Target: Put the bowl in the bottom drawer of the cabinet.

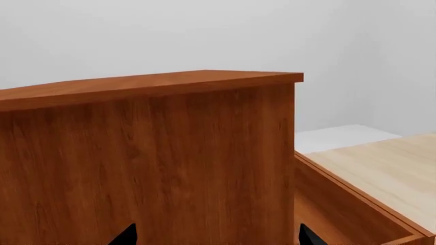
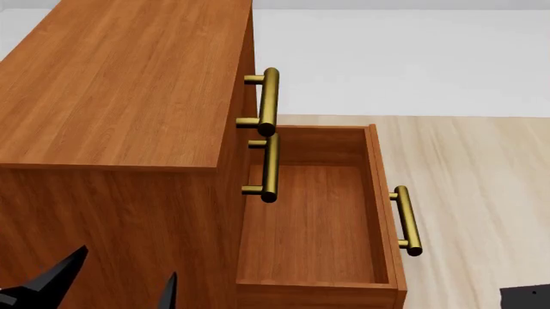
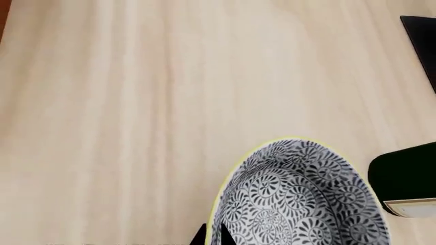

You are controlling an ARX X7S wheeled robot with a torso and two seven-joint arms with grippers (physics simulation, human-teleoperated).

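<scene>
Bowl (image 3: pixel 299 196) right at the right gripper (image 3: pixel 212 236), rim against the black fingertips showing at the frame edge of the right wrist view; seemingly pinched at the rim, though too little of the fingers visible to tell how far apart. Beneath the bowl, light wooden floor (image 3: pixel 136 102), with a dark object (image 3: pixel 403 176) just beside the bowl. Bottom drawer (image 2: pixel 313 225) pulled out of the cabinet (image 2: pixel 120 90), inside bare, brass handle (image 2: pixel 406 220) on its front; bowl not in it. Left gripper (image 2: pixel 107 280) close against the cabinet's side panel, fingers spread wide, holding nothing. Two upper drawers' handles (image 2: pixel 268 100) above the open drawer.
</scene>
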